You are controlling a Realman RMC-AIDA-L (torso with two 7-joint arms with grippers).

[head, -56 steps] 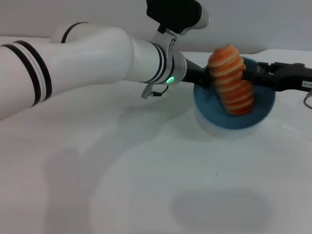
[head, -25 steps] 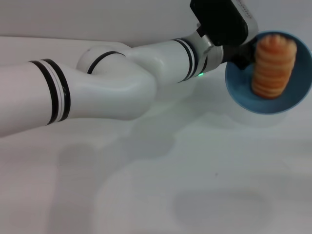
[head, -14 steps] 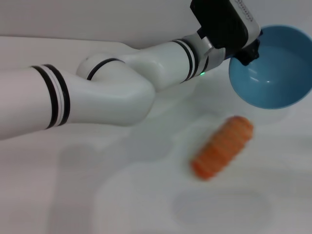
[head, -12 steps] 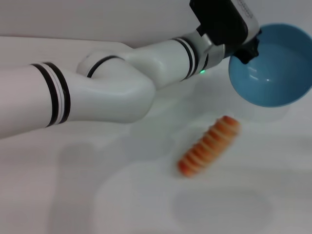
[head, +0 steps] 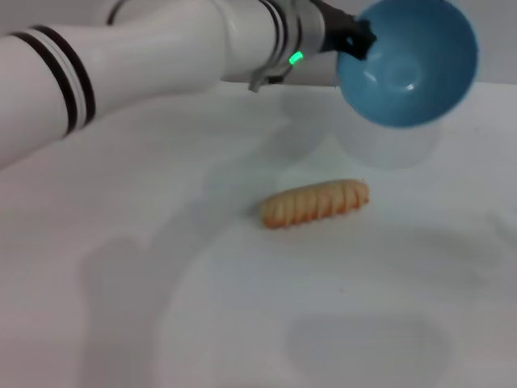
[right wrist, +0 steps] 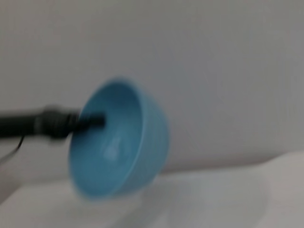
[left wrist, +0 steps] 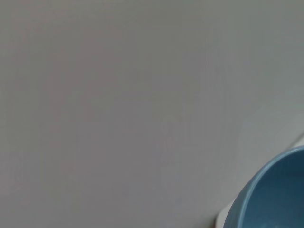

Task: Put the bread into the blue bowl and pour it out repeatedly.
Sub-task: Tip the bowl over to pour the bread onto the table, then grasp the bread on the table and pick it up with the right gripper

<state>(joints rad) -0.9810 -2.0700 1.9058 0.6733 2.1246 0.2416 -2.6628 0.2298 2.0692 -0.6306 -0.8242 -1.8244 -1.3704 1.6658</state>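
Plainly the elongated orange-brown toy bread with pale cross stripes (head: 316, 203) lies flat on the white desk (head: 242, 323), near the middle, its long axis running left to right with the right end a little farther off. It touches nothing else. Beyond it and to the right, the round light-blue glossy bowl (head: 406, 61) hangs in the air, tipped so that its empty inside faces the near side; it is well apart from the bread. The left gripper (head: 355, 36) holds the bowl at its left rim, the jaws closed on the edge, with the white left arm reaching across from the left. The right wrist view shows the same grip, a dark finger (right wrist: 90, 120) reaching over the rim into the bowl. The right gripper is not to be seen in any view, so its jaws cannot be told.

The pour looks done, and the step in hand is likely to right the bowl and set it down. To do that well, the arm should turn the bowl level before lowering, and place it clear of the bread, so the loaf is not knocked. A rim grip is thin; a slow, steady rotation would guard against slipping.
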